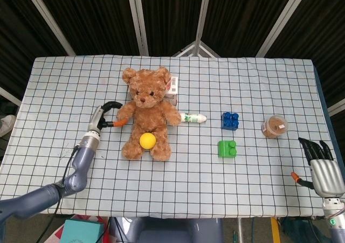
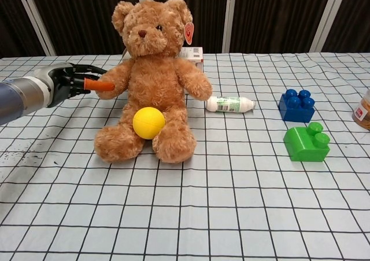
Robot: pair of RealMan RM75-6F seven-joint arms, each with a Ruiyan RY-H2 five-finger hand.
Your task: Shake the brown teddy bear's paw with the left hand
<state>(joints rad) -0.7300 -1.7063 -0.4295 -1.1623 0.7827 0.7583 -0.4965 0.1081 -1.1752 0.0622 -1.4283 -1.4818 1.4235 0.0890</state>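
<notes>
Head view looks steeply down over the whole table [image 1: 64, 81]; chest view sits low, close, sharing its middle

Shaggy brown plush on the teddy bear [image 2: 151, 76], matt and deep-piled, with hard glossy black eyes. Smooth matt yellow ball [image 2: 148, 122] in its lap. Thin white cloth with a black grid over the table [image 1: 178, 173], lightly creased. Dark matt casing and a smooth orange tip on the left hand [image 2: 74, 83], satin grey shell behind it. Shiny moulded plastic on the blue block [image 2: 296, 105] and green block [image 2: 307, 141]. Glossy white on the small bottle [image 2: 229, 104], printed label.
</notes>
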